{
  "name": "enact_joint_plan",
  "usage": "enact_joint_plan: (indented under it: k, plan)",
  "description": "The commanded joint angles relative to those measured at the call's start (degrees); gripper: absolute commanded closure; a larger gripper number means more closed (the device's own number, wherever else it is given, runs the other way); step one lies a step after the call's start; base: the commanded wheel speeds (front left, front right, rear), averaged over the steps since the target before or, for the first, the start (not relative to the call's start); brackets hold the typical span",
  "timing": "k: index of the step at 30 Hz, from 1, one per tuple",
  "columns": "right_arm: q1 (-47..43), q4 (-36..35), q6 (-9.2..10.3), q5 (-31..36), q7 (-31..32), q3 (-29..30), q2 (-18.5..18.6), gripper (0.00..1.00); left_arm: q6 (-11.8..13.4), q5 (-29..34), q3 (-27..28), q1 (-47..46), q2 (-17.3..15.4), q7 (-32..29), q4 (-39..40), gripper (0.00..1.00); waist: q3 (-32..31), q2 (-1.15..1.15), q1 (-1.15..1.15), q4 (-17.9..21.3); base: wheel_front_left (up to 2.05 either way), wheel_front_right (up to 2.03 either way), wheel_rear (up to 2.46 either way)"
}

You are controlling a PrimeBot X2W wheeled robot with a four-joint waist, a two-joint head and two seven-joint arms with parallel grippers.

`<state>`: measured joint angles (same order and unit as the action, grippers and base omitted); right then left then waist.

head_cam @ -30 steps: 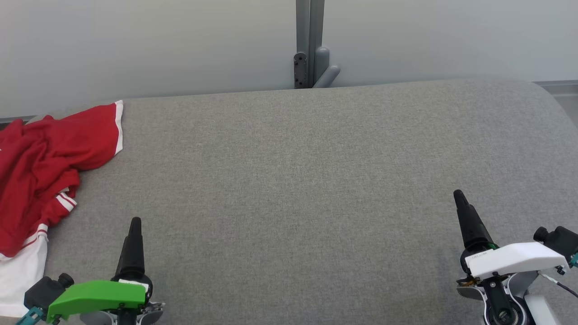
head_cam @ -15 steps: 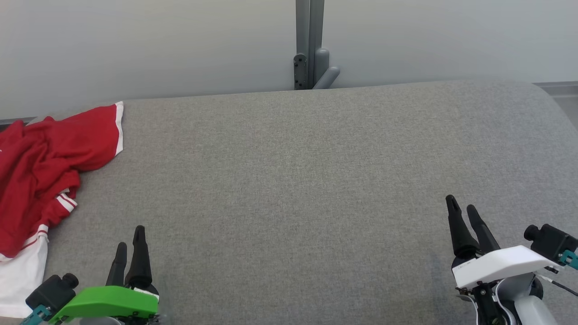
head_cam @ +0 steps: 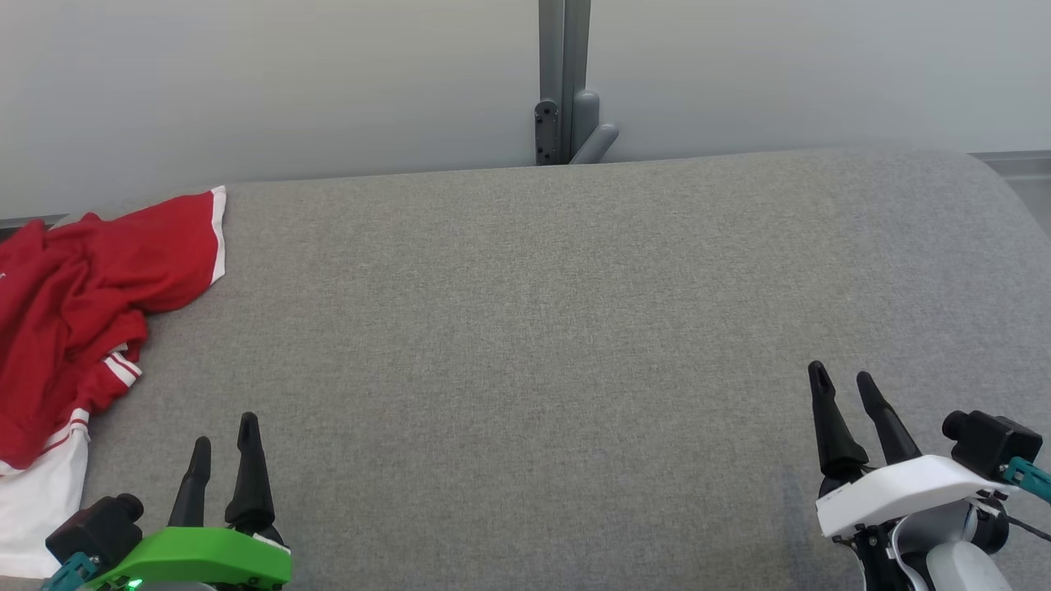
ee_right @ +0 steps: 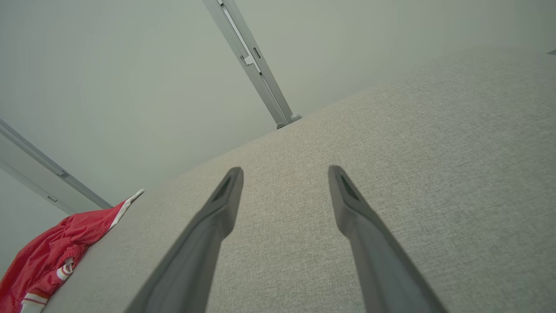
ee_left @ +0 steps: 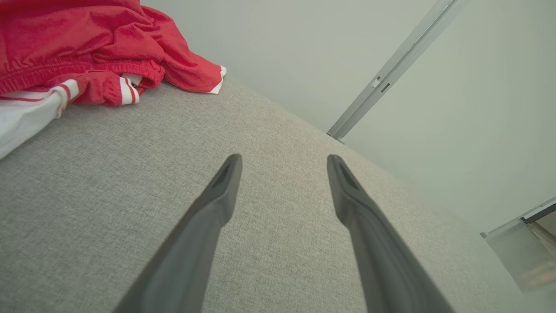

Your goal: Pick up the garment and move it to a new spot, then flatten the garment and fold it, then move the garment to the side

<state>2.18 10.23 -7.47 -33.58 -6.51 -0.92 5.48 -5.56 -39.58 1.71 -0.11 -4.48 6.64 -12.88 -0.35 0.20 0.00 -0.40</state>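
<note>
At the lower left of the head view, the left gripper (head_cam: pixel 223 431) has two long, black, tapering fingers (head_cam: pixel 247 480) rising from a bright green cover (head_cam: pixel 197 554). A black camera block (head_cam: pixel 94 533) with a teal clip (head_cam: pixel 72 568) sits beside it. At the lower right, the right gripper (head_cam: pixel 840 373) has the same black fingers on a white cover (head_cam: pixel 895 488), above a rounded pale grey joint (head_cam: pixel 956 568). A thin dark cable (head_cam: pixel 1026 525) trails off towards the right edge.
</note>
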Motion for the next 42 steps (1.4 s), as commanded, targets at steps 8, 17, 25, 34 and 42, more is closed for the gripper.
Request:
enact_joint_plan:
  k: [8, 17, 25, 34, 42]
  plan:
    - [-0.1, -0.6, -0.02, 6.4, -1.7, 0.3, 0.3, 0.0, -0.7, 6.8, 0.2, 0.7, -0.7, 1.6, 1.2, 0.0, 0.1, -0.11, 0.0, 0.0, 0.0, 0.0, 0.0]
    - [-0.7, -0.4, -0.03, 11.9, -3.0, 0.4, 0.1, 0.0, -1.2, 11.9, 0.4, 1.3, -0.9, 2.9, 0.4, 0.0, 0.1, -0.12, 0.0, 0.0, 0.0, 0.0, 0.0]
    - [-1.0, -0.6, -0.02, 16.0, -4.1, 0.5, -0.2, 0.0, -1.4, 16.3, 0.8, 1.6, -0.8, 4.0, -0.1, 0.0, 0.2, -0.13, 0.0, 0.0, 0.0, 0.0, 0.0]
    - [-1.7, -0.4, -0.02, 20.4, -5.3, 1.0, -0.3, 0.0, -1.5, 21.2, 1.3, 2.2, -0.4, 5.2, 0.0, 0.0, 0.2, -0.15, 0.0, -0.1, 0.0, 0.0, 0.0]
    - [-2.1, -0.1, -0.03, 22.6, -6.3, 2.2, -0.7, 0.0, -1.7, 24.8, 1.7, 2.7, -0.2, 6.2, 0.2, 0.0, 0.2, -0.16, 0.0, 0.0, 0.0, 0.0, 0.0]
